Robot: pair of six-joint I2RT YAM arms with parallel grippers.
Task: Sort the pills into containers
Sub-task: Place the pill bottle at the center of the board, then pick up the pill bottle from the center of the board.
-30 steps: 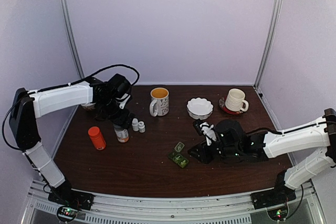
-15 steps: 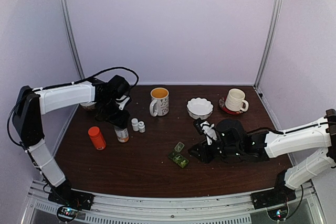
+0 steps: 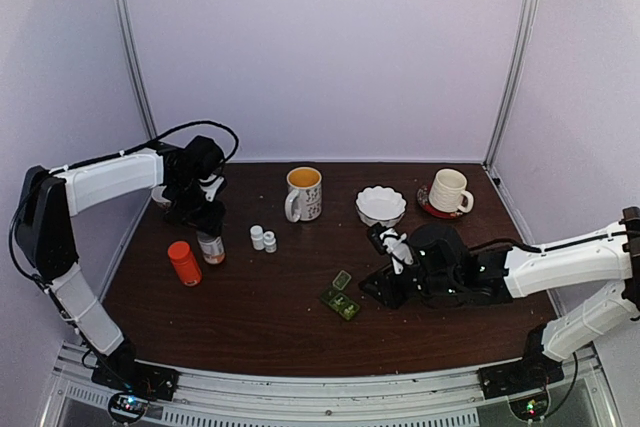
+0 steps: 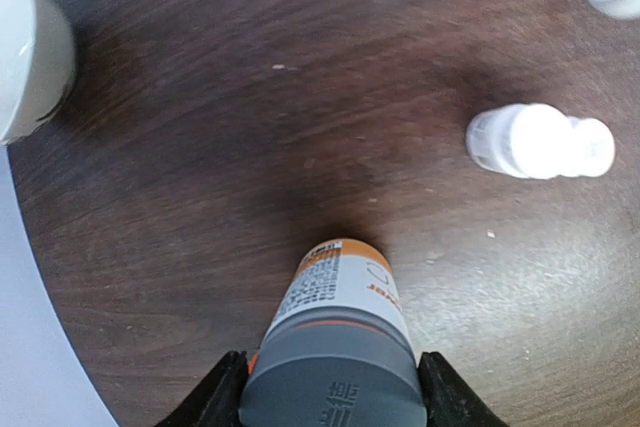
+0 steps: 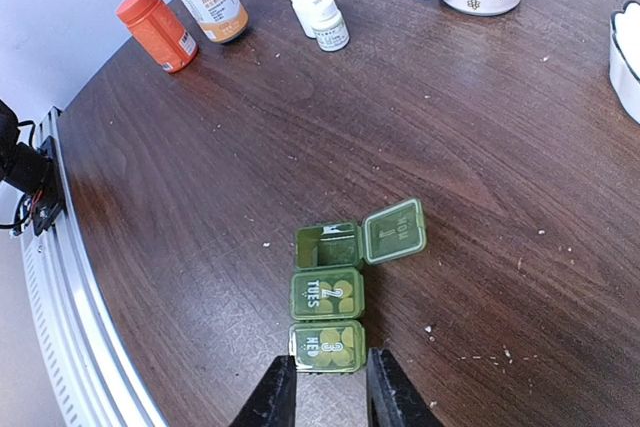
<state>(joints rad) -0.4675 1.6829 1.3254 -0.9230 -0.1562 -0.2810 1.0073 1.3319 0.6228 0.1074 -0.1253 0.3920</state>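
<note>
Left gripper (image 4: 330,395) clamps the grey-capped bottle (image 4: 340,292); best carried upright. Right gripper (image 5: 328,387), narrow, pinches the pill box (image 5: 328,297) at its near end, steadying it.

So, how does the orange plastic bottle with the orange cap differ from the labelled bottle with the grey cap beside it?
The orange plastic bottle stands free; the white-and-orange labelled bottle has the left gripper closed on its grey cap. The orange bottle's cap is orange like its body; the labelled bottle's cap is grey. Both are upright and capped, close together.
</note>
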